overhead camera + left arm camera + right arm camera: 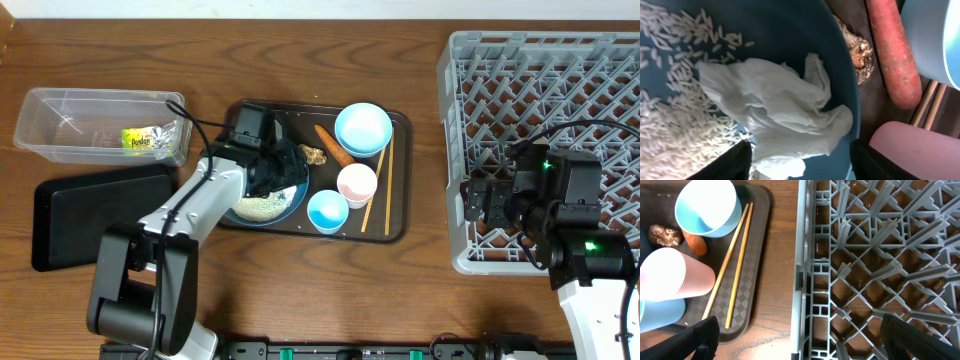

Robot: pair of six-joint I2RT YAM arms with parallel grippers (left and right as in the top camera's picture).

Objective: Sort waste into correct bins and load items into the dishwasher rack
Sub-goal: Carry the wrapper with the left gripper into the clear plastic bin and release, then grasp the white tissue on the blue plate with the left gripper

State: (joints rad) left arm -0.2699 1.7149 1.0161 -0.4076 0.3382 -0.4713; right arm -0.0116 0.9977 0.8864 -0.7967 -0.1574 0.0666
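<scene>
Paper (775, 110) in the plate (790, 25), judged light and soft, is flanked by open left jaws, best pinched at its bunched middle; right jaws are seen open.

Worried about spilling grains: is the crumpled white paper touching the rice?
Touching. Left wrist view shows the crumpled white paper lying on the loose rice, its left edge covering grains.
</scene>
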